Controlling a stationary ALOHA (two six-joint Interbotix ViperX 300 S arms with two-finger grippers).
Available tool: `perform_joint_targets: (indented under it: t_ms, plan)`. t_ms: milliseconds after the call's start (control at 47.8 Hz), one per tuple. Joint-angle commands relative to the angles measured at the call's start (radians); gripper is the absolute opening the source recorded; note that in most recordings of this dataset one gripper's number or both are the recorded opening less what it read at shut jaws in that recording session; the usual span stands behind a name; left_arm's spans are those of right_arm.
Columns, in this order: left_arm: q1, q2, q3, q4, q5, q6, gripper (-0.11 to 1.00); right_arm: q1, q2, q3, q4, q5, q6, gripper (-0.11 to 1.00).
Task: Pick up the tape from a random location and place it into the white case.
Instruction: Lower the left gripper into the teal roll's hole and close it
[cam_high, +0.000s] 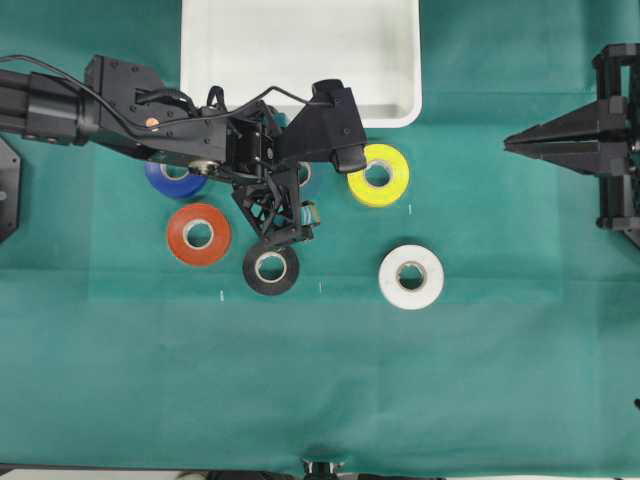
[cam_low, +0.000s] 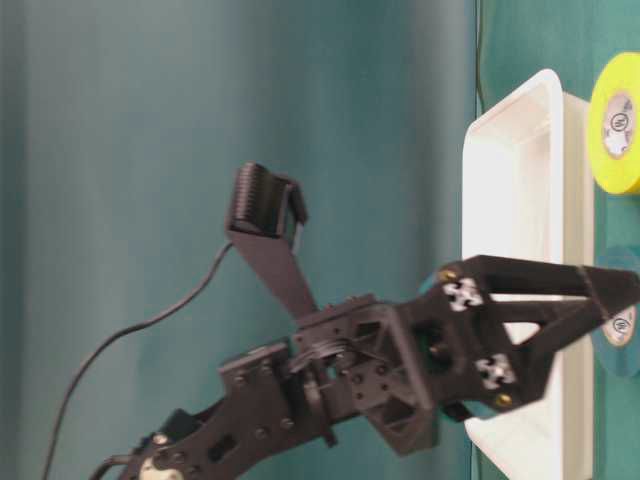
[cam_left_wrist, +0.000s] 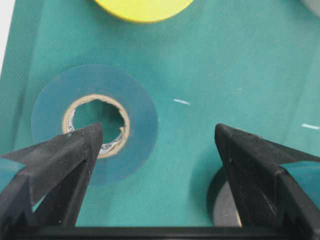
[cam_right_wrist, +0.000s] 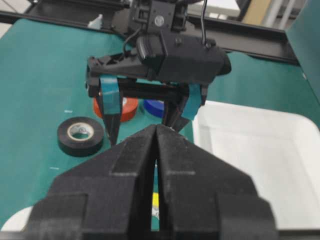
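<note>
Overhead view, left to right. The blue roll lies partly under the left arm; just below it lies the orange roll. The left gripper hangs over the middle of the tabletop, jaws spread wide and holding nothing. The tape, a teal roll close in colour to the cloth, lies flat beneath it; in the left wrist view one fingertip overlaps the roll's pale core, while the other stands well off to the right, near the black roll. Whether the fingertips touch the cloth cannot be told. Further right lie the yellow roll and the white roll. The right gripper rests at the far right edge, jaws pressed together and empty.

Progress: judged from this arrangement, the task is at the approach stage. The tape is not yet grasped; closing, lifting, carrying and releasing all remain.

Container: the white case sits at the top centre, just beyond the tape. What shows of its interior holds nothing.
</note>
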Motion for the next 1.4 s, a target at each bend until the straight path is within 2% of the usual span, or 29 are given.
perform_joint_targets:
  t_ms: [0, 544, 1214, 1298, 1381]
  plan:
    - [0.008, -0.006, -0.008, 0.000, -0.008, -0.002, 0.99, -0.002, 0.005, -0.017, 0.002, -0.005, 0.000, 0.00]
    - [0.023, 0.049, -0.005, 0.002, -0.034, 0.000, 0.99, -0.002, 0.006, -0.017, -0.002, -0.003, -0.002, 0.00]
    - [0.023, 0.049, -0.008, 0.002, -0.028, -0.002, 0.98, -0.002, 0.005, -0.018, -0.003, -0.005, -0.005, 0.00]
    - [0.023, 0.051, -0.014, 0.002, -0.023, -0.002, 0.96, -0.002, 0.005, -0.017, -0.003, -0.005, -0.005, 0.00]
    - [0.025, 0.052, -0.017, 0.002, -0.023, -0.002, 0.82, -0.002, 0.005, -0.017, -0.002, -0.005, -0.005, 0.00]
